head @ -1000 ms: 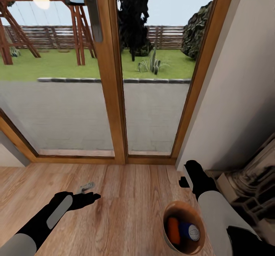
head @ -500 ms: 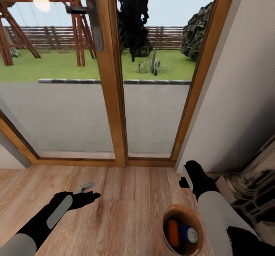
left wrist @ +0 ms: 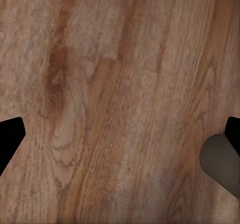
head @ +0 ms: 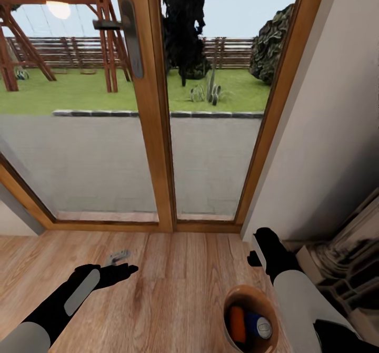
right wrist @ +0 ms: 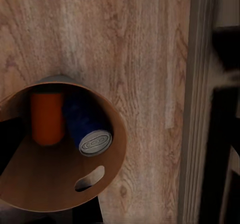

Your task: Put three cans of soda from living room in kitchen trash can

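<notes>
The tash can [head: 231, 297], brown inside, stands on the floor beside my right arm [head: 292, 290]. In it lie an orange can of soda [head: 238, 324] and a dark blue one [head: 259, 325] with a pale top. The right wrist view looks down into the tash can [right wrist: 107, 184], where the orange can [right wrist: 46, 119] and the blue can [right wrist: 85, 126] rest side by side. My right gripper [right wrist: 87, 211] is open and empty above the tash can. Over bare floor, my left gripper [head: 122, 265] stands open and empty [left wrist: 120, 149].
Wood-framed glass doors [head: 158, 131] stand straight ahead, with a garden behind. A white wall [head: 326, 131] runs along the right, and an ornate fireplace base [head: 347, 258] sits at its foot. Warm wood floor [head: 179, 279] spreads under both arms.
The whole view has shifted a little, the door frame sliding right and down in the picture. Both arms nearly keep their places relative to me, but the tash can has slid down a little with the floor.
</notes>
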